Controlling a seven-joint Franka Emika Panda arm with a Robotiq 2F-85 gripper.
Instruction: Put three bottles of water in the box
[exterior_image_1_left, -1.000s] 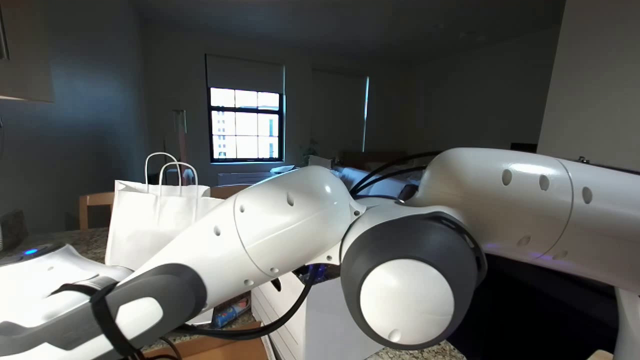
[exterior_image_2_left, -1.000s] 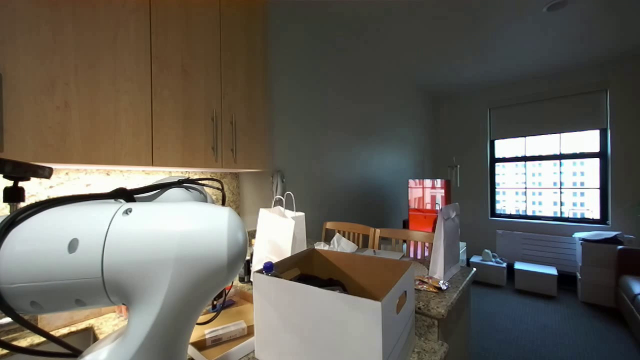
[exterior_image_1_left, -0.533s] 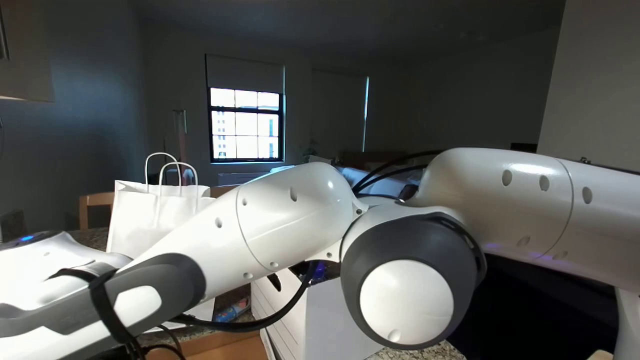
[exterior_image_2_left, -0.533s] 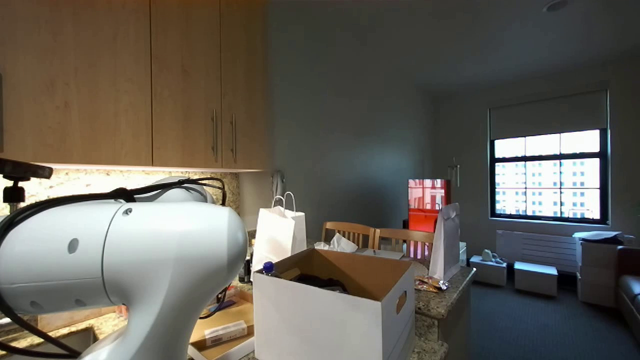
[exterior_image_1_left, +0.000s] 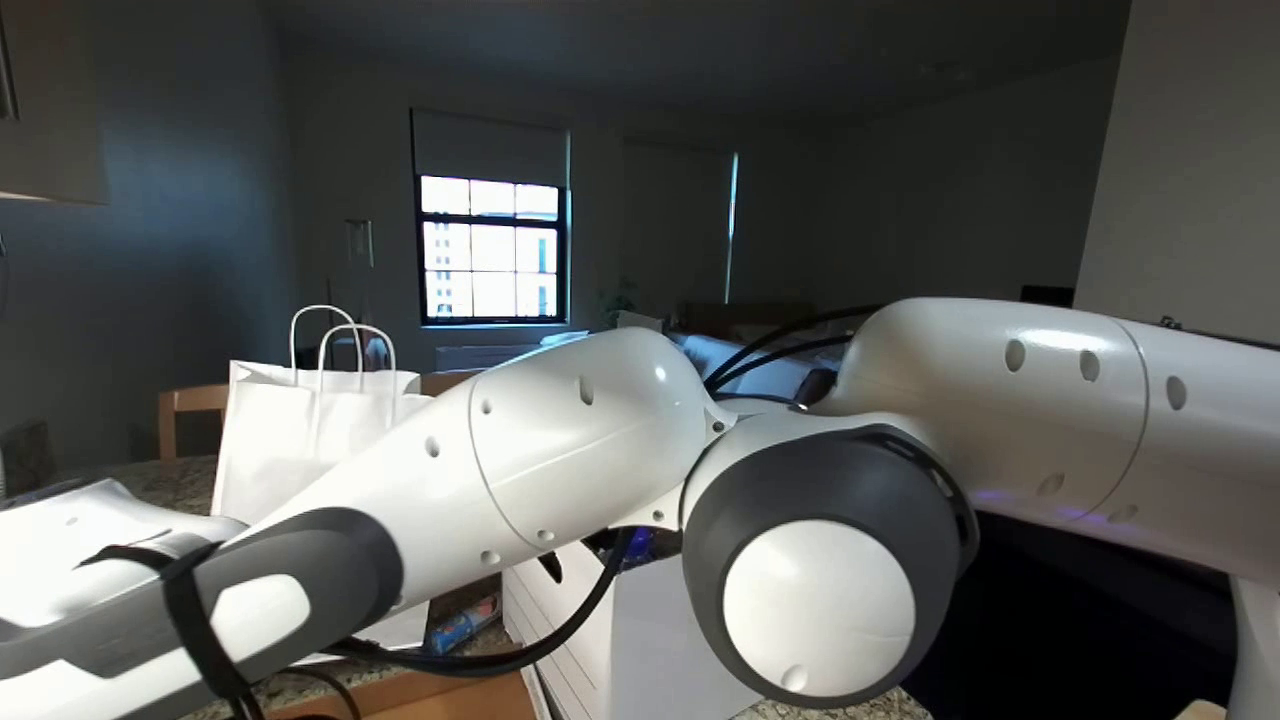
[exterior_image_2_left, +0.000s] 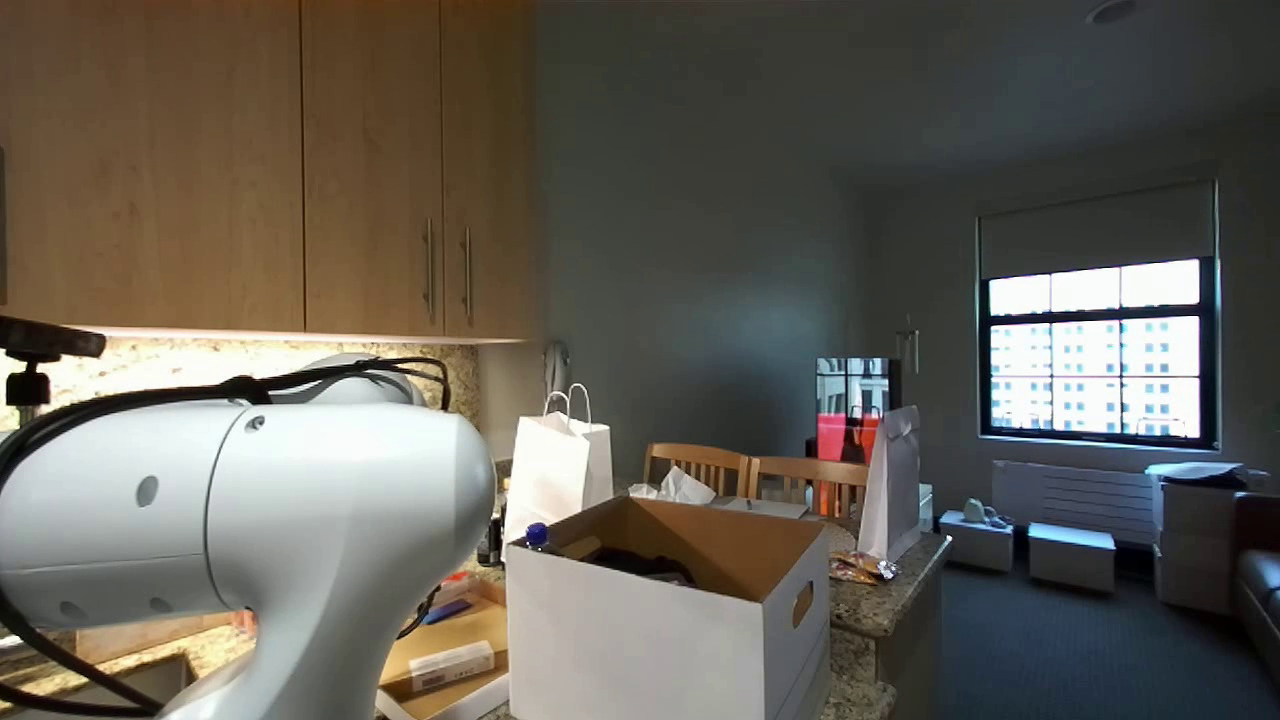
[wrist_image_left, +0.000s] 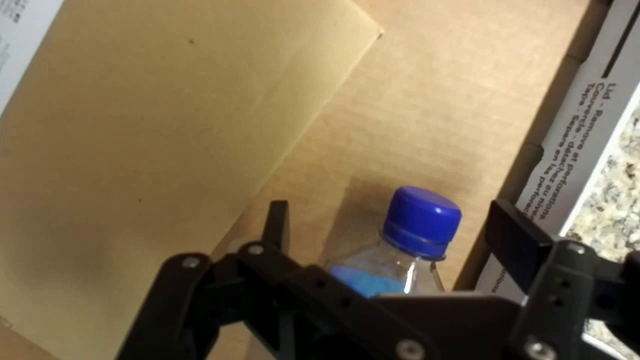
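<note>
Though depth is unclear, the gripper (wrist_image_left: 398, 232) gapes wide with the bottle (wrist_image_left: 411, 244) loose between.

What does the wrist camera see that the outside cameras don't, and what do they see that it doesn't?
Only the wrist view shows the gripper, wide open, with a blue-capped bottle of water showing between its jaws, plus printed words on a white cardboard edge.

Only the exterior views show the robot's white arm, the white box, a white paper bag with handles and a window. In an exterior view, a blue cap pokes above the box's rim.

Both kinds show brown cardboard and the speckled counter.
</note>
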